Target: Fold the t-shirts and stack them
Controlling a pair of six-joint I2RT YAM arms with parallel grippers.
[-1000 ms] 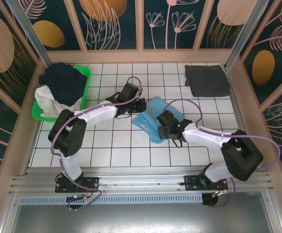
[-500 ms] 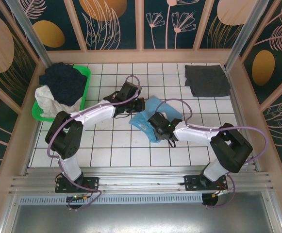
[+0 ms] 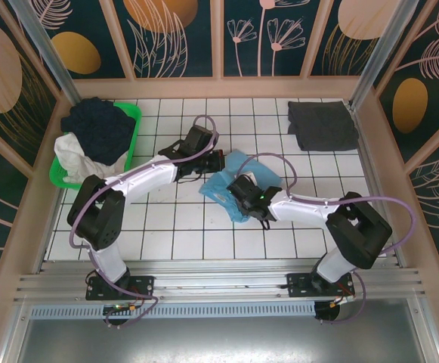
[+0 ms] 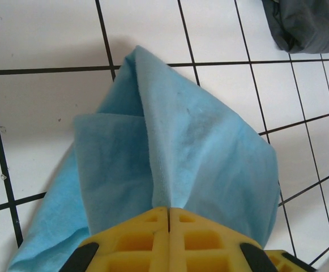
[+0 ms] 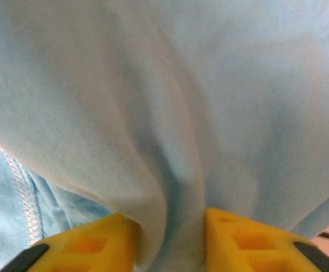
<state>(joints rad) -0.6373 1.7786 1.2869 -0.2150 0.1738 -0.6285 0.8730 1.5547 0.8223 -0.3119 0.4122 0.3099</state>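
Overhead: light blue t-shirt (image 3: pixel 230 185) bunched mid-worktop (image 3: pixel 181 227) between both arms; dark grey t-shirt (image 3: pixel 323 125) folded at the far right corner. Left wrist view: left claw (image 4: pixel 169 212) clamped tight on a blue fold. Right wrist view: right claw (image 5: pixel 170 229) closing on blue cloth between its fingers (image 5: pixel 235 241).

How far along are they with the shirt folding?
Done: a dark grey t-shirt lies folded at the far right. In hand: the left gripper pinches the crumpled light blue t-shirt, the right gripper is still closing on it. To do: fold it, stack it; more clothes fill the green basket.
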